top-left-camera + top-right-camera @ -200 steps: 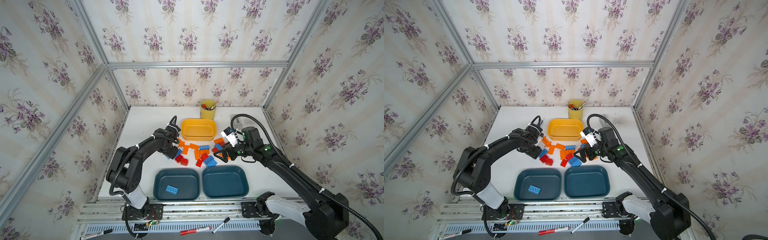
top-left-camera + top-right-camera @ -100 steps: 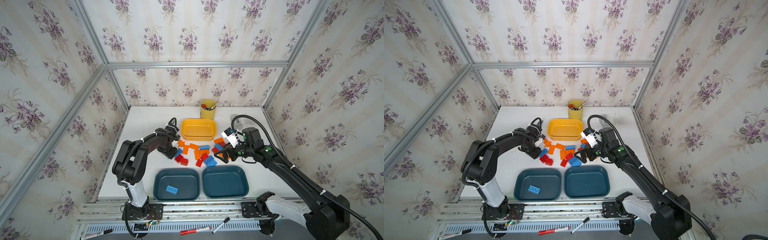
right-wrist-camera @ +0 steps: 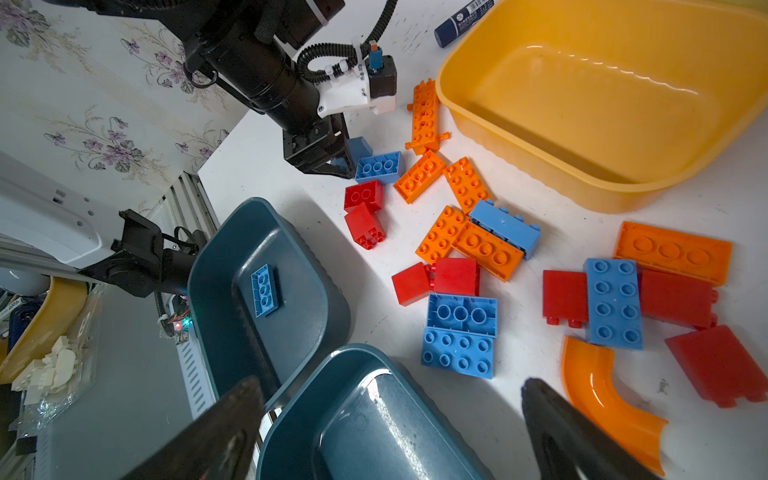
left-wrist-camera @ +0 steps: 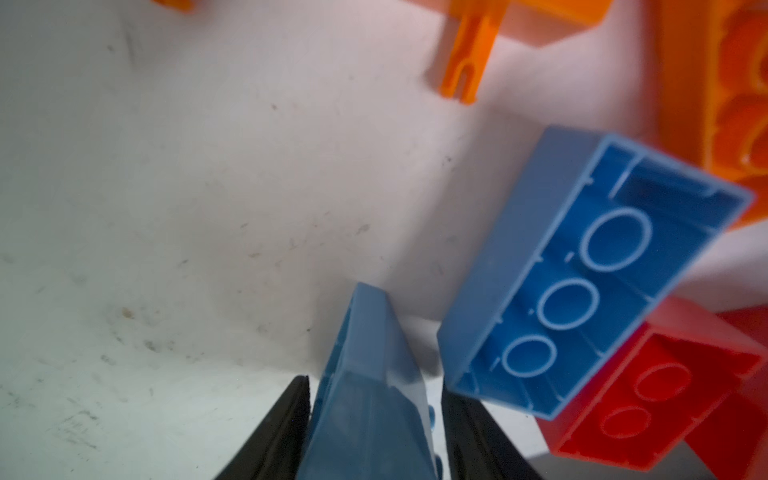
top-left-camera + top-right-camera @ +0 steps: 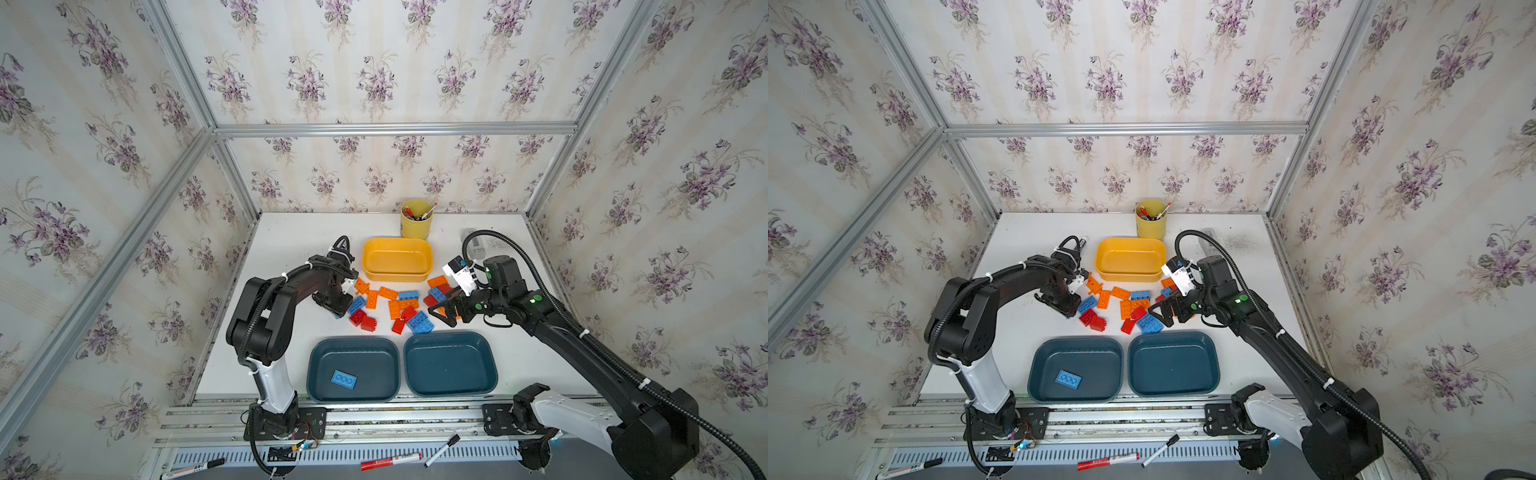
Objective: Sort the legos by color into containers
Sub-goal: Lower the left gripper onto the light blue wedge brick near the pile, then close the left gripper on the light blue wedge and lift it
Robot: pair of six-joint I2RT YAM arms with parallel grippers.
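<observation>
Blue, orange and red legos (image 5: 395, 303) lie scattered on the white table between the yellow container (image 5: 395, 276) and two teal containers. The left teal container (image 5: 316, 353) holds one flat blue lego (image 5: 344, 379); the right teal container (image 5: 451, 365) has nothing in it. My left gripper (image 4: 374, 380) sits at the pile's left edge (image 5: 338, 309), half open around a blue lego (image 4: 370, 353) standing on edge. Beside it lie an upturned blue brick (image 4: 582, 282) and a red one (image 4: 665, 395). My right gripper (image 3: 390, 386) hangs open by the pile's right end (image 5: 442, 313), near a curved orange piece (image 3: 598, 395).
A yellow cup of pens (image 5: 415, 220) stands behind the yellow container. A dark blue marker (image 3: 461, 18) lies beside that container. Loose markers (image 5: 390, 461) rest on the front rail. Papered walls close in the table on three sides.
The left gripper's jaws have narrowed around the blue lego at the pile's left edge, and the left arm has swung slightly. The right arm has hardly moved.
</observation>
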